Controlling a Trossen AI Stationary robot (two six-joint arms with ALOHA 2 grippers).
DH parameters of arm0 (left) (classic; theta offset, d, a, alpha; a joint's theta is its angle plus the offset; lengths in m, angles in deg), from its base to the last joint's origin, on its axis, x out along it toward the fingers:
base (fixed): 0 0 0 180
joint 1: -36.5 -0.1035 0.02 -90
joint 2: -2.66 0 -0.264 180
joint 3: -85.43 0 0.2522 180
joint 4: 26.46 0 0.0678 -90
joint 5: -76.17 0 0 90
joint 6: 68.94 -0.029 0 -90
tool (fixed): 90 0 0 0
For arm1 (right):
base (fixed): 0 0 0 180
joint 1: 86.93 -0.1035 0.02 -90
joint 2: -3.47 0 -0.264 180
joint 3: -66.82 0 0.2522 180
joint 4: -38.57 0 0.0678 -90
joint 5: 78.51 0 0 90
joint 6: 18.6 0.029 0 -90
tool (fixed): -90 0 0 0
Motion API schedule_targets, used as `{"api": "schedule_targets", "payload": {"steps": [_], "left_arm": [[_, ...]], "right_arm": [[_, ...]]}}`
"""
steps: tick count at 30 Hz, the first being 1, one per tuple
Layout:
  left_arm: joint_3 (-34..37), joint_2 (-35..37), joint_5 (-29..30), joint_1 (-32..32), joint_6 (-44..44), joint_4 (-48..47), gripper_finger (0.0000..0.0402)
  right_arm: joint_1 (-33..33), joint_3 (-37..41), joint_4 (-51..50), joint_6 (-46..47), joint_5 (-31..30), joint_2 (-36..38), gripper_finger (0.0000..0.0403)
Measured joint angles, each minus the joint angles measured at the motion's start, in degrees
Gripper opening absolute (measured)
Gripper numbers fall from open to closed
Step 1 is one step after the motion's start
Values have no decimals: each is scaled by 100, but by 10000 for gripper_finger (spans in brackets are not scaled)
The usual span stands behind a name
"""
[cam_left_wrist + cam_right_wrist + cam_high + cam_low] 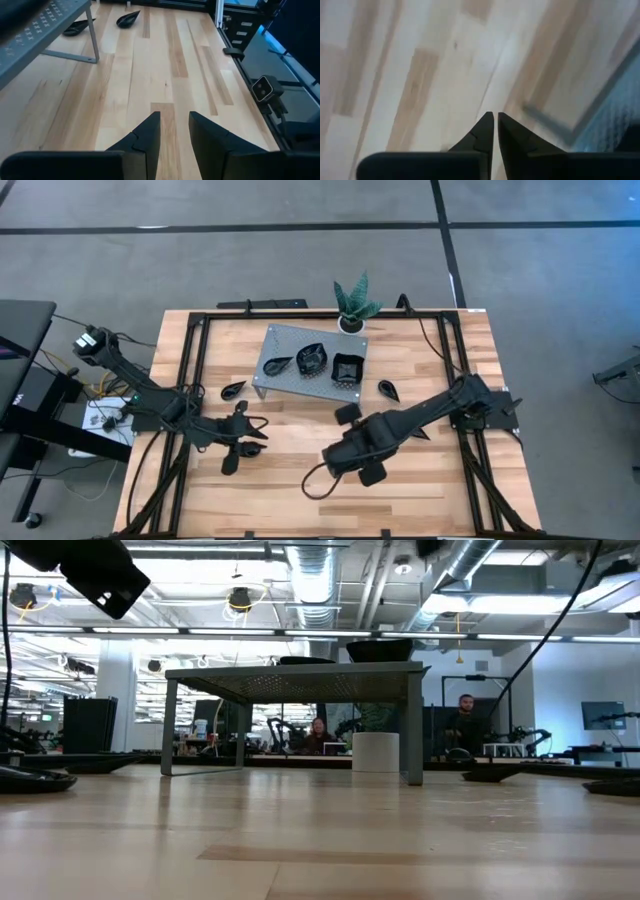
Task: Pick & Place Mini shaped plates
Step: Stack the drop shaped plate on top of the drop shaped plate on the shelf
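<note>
The left hand (240, 442), fingers narrowly parted and empty, sits near the table's front-left. A leaf-shaped plate (233, 389) lies just beyond it toward the stand (272, 377). The right hand (340, 463), pinched shut, is farther off.

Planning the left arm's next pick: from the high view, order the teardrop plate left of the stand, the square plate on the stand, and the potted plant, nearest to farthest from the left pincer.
1. Teardrop plate, on the table just beyond the left pincer.
2. Square plate, on the stand's right end.
3. Potted plant, at the far edge.
</note>
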Motion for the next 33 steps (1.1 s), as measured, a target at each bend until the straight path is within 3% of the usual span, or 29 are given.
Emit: {"api": "schedule_targets", "payload": {"steps": [6,9,13,15,19,23,28,33], "left_arm": [[0,7,0,0,0,37,104],[0,7,0,-2,11,68,104],[0,7,-2,-2,211,71,104],[0,7,-2,-2,214,71,104],[0,7,0,-4,140,88,104],[0,7,0,-4,122,110,104],[0,7,10,-4,120,129,104],[0,9,133,-4,122,152,104]], "right_arm": [[-54,267,-382,1172,-21,681,28],[-299,613,-361,1834,-709,1393,34],[-698,2173,438,3044,-2120,2597,36],[-838,3298,1063,3716,-2295,3180,35],[-936,5331,2375,4486,-1749,4016,32],[-735,6615,2977,5699,-780,4321,35],[-497,7481,2927,6374,340,4313,49],[-311,7644,3114,6321,595,4310,67]]}}
